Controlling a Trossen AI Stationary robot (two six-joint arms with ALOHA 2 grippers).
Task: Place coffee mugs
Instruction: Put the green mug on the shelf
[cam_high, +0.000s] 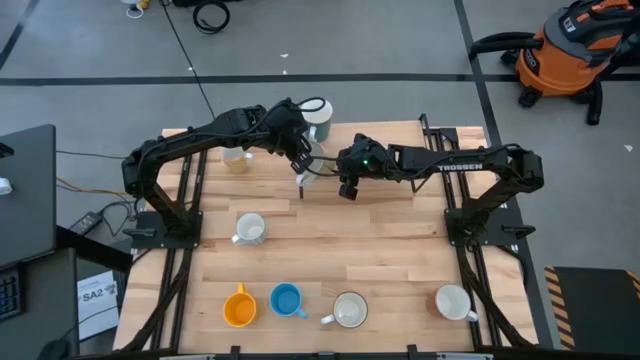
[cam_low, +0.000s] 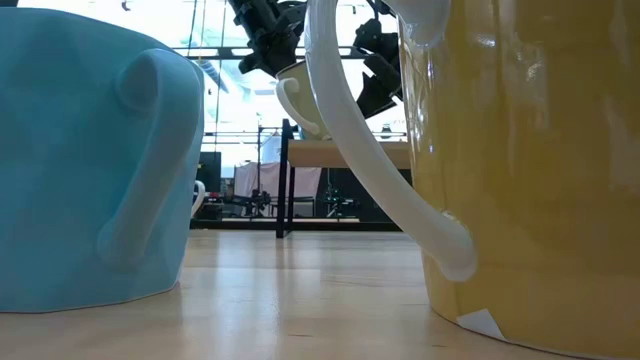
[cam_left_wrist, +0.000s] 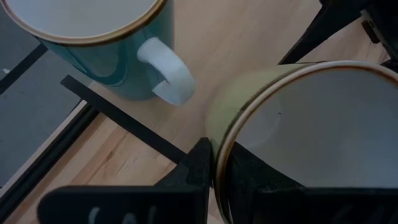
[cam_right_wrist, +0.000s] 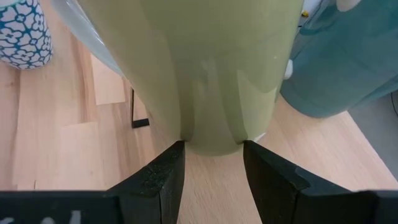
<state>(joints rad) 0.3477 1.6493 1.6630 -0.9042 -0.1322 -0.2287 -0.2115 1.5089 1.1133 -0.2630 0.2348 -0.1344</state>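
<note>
Handover of the pale green mug (cam_left_wrist: 298, 124) appears to be in progress near the upper centre of the high view, where both arms meet above the table (cam_high: 400, 250). Left gripper (cam_left_wrist: 214, 171) is clamped on the mug's rim, one finger outside the wall and one inside. Right gripper (cam_right_wrist: 211, 165) sits just under the mug's base with its fingers spread apart, not yet bearing on the mug.

The teal mug (cam_left_wrist: 93, 37) stands just beside the held mug, at the upper left of the left wrist frame, its white handle turned toward it. In the high view a cream mug (cam_high: 237, 158) stands at upper left, a white mug (cam_high: 249, 228) left of centre, and along the lower edge an orange mug (cam_high: 239, 307), a blue mug (cam_high: 287, 300), a second cream mug (cam_high: 349, 310) and a reddish-brown mug (cam_high: 453, 301).

Risks, as judged:
- A rim pinch is a thin hold; a knock from the right fingers could tilt or drop the mug.
- If the left releases before the right closes, the mug falls.
- The teal mug is close enough to be struck during lowering or transfer.
</note>
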